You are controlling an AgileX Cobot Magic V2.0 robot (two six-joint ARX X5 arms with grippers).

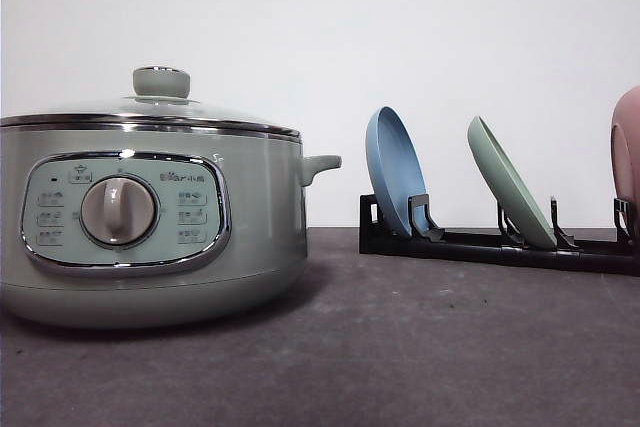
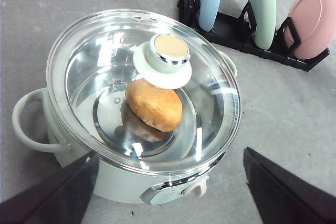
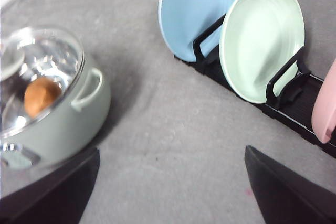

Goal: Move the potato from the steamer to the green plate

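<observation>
Both grippers spread wide, left gripper (image 2: 168, 192) above steamer (image 2: 142, 103)

Steamer (image 1: 150, 217): big round sage-green pot, chrome rim, front dial panel, side handles, sits upright on the grey tabletop, left side in the front view. Its glass lid (image 2: 144, 85) with knob is on and closed. Potato (image 2: 154, 104): orange-brown lumpy oval, lying inside on the pot floor, seen through the glass just beneath the knob. Green plate (image 3: 261, 39): pale mint, raised rim, standing on edge, tilted, in a black rack (image 3: 294, 109), well apart from the steamer.
</observation>
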